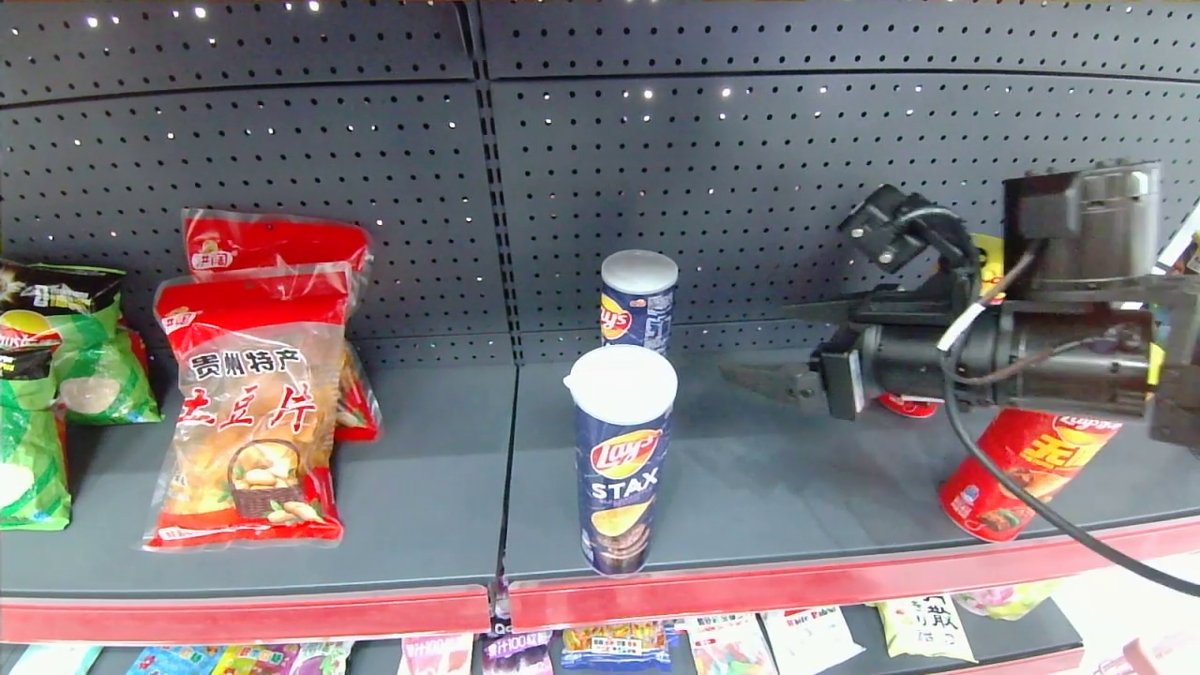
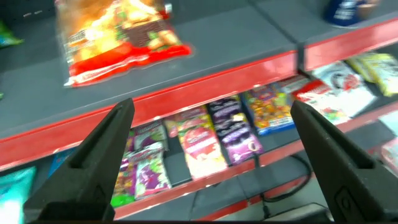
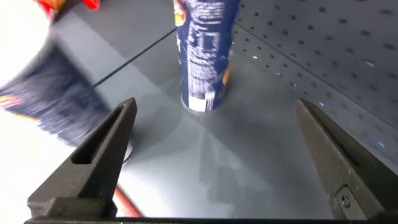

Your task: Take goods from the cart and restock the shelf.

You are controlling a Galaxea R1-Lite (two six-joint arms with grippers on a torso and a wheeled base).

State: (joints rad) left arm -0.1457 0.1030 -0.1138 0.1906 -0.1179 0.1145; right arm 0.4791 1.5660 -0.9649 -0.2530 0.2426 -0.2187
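Note:
Two blue chip cans stand upright on the grey shelf (image 1: 778, 487): one (image 1: 619, 459) at the front edge, the other (image 1: 637, 298) behind it near the pegboard. My right gripper (image 1: 764, 342) hovers over the shelf to their right, open and empty, pointing at the rear can (image 3: 202, 56); its fingers (image 3: 106, 155) spread wide on either side. A red can (image 1: 1022, 469) stands upright beneath the right arm. My left gripper (image 2: 212, 111) is open and empty, in front of the shelf's red edge (image 2: 186, 93), below the red potato-chip bag (image 2: 118, 34).
Red potato-chip bags (image 1: 248, 403) stand on the left part of the shelf, green bags (image 1: 47, 375) at the far left. The lower shelf holds several small snack packets (image 2: 217, 134). Bare shelf lies between the cans and the red can.

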